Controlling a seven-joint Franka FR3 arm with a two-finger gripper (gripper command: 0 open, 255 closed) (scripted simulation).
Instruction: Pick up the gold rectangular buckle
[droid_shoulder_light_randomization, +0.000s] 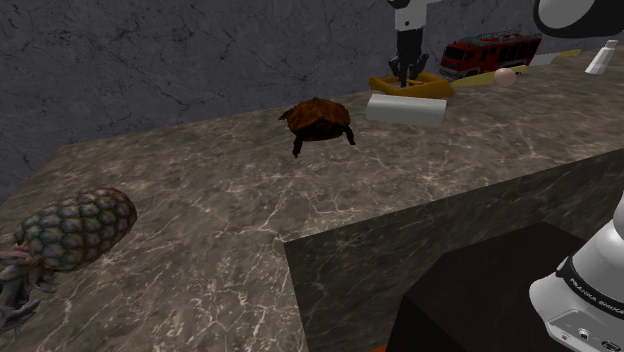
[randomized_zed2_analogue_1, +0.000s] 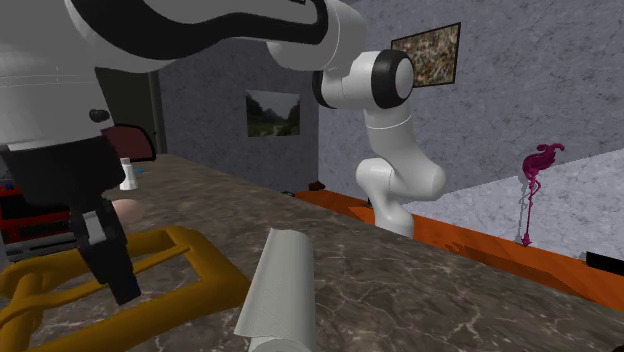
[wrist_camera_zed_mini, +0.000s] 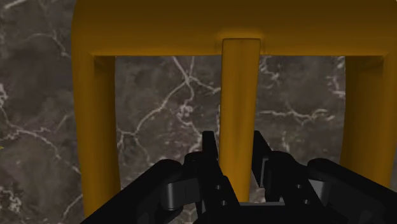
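The gold rectangular buckle lies flat on the marble counter, far back at the shoulder view's right. Its frame is a wide gold bar with two side bars and a middle prong. My black gripper comes straight down onto it, and the fingers stand on both sides of the prong. The shoulder view has the gripper at the buckle's left part. In the second exterior view the gripper stands inside the buckle's frame.
A white roll lies just in front of the buckle, also close beside it. A brown turtle, a red fire truck, a pale ball and a pineapple share the counter. The counter's edge drops off near the stand.
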